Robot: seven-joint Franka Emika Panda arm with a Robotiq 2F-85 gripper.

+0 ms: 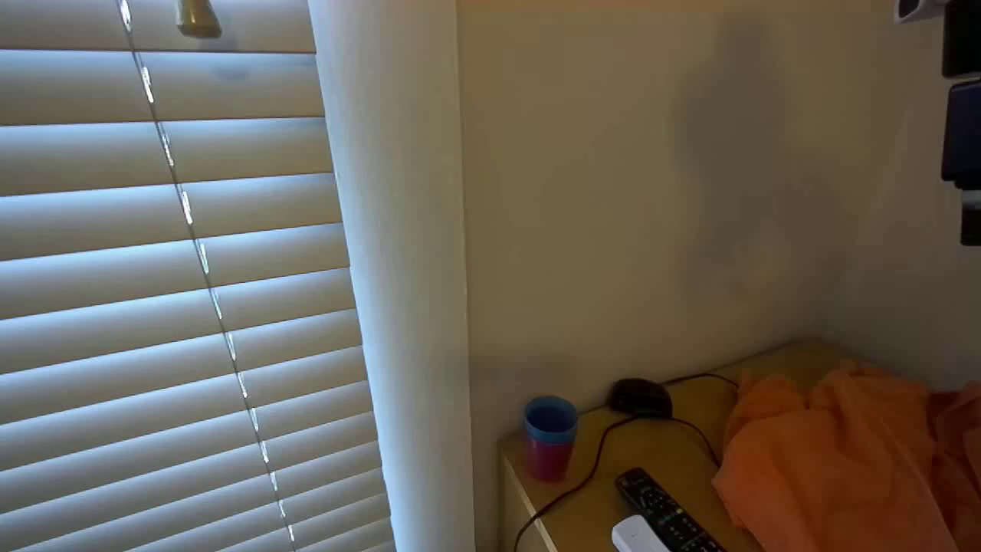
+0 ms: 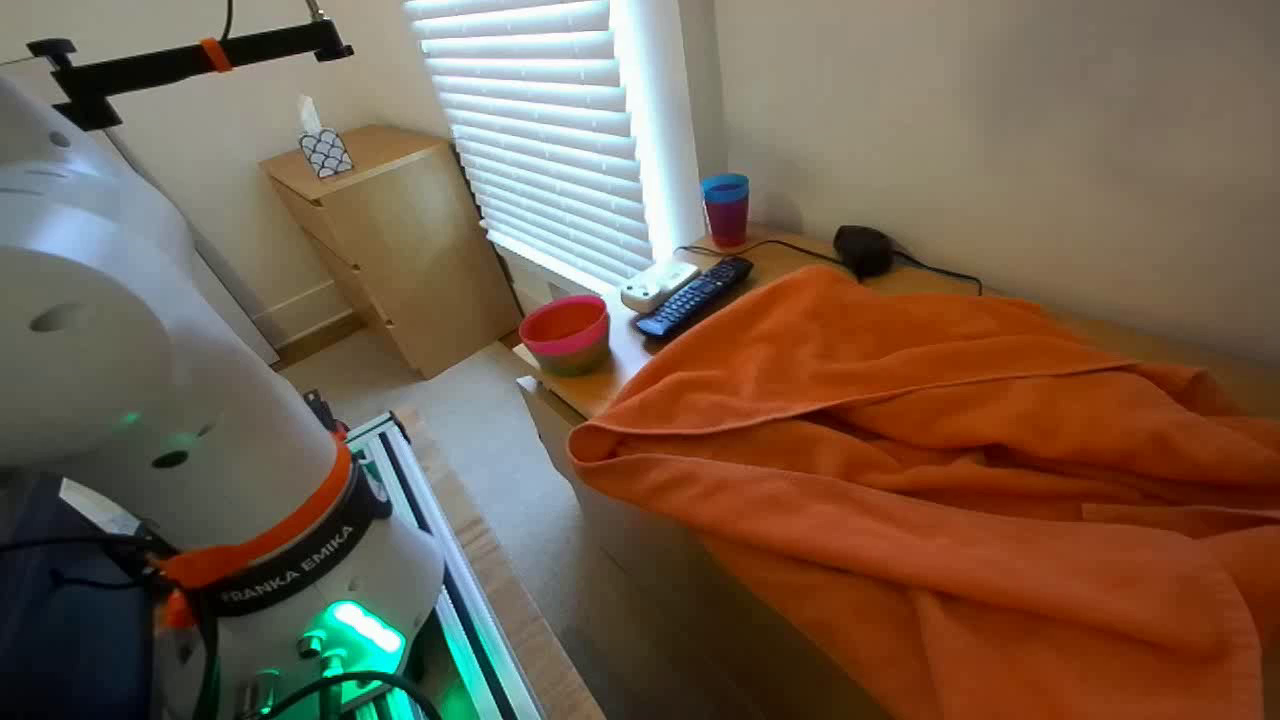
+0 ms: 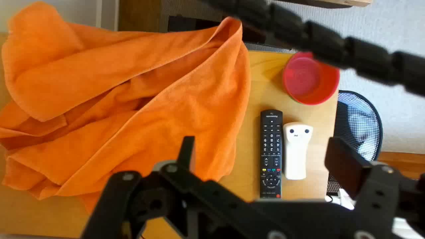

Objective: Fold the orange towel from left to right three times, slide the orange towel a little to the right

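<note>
Towel (image 3: pixel 179 116) lies rumpled over a long edge of the table (image 3: pixel 262 89); no neat fold evident; folding and slide appear outstanding. Gripper (image 3: pixel 262 157) spread, holding nothing.

FRANKA EMIKA, black band (image 2: pixel 290 570), white arm (image 2: pixel 250 460); Panasonic, digits, black remote (image 3: pixel 271 154) — upside down in wrist view

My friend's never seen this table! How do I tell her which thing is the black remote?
Find the big, rumpled orange towel on the tabletop. In the wrist view, the black remote lies just right of it, beside a white gadget. Unlike the white gadget, it's black with rows of little buttons.
</note>
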